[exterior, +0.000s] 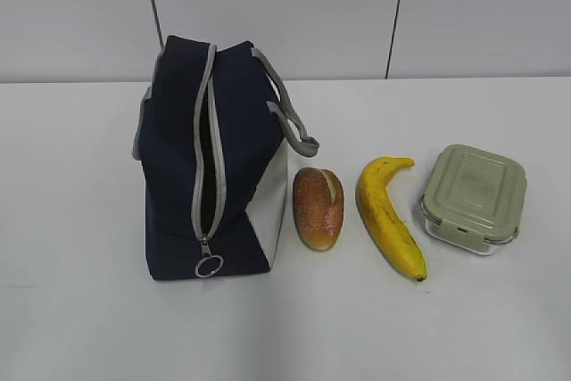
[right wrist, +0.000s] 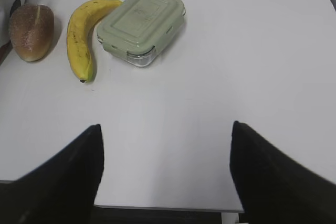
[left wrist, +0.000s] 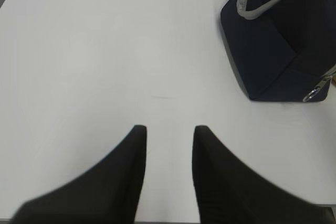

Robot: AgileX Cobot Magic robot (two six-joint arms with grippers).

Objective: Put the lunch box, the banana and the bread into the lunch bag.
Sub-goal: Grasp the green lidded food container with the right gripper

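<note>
On the white desk (exterior: 464, 327) the lunch bag (exterior: 241, 131) stands at left centre of the exterior view, its grey zipper partly parted and the ring pull (exterior: 209, 266) hanging at the lower end. To its right lie, in a row, the bread (exterior: 318, 207), the banana (exterior: 389, 216) and the lunch box (exterior: 474, 197) — each just beside the next, none touching the bag.

The left gripper (left wrist: 170, 135) hangs over bare desk at the bottom of the left wrist view, jaws narrowly apart and holding nothing; the bag sits at the upper right of that view. The right gripper (right wrist: 165, 135) has its jaws spread wide and empty, with the three foods in the upper left of its view.

The lunch box looks rigid, and its smooth lid and clear walls may be slick — best gripped across two opposite sides, below the lid rim. The bread looks soft, so a light squeeze across its middle suits it. The banana bruises easily; take it mid-length, across the curve. The bag is limp fabric and its mouth probably needs holding open.
</note>
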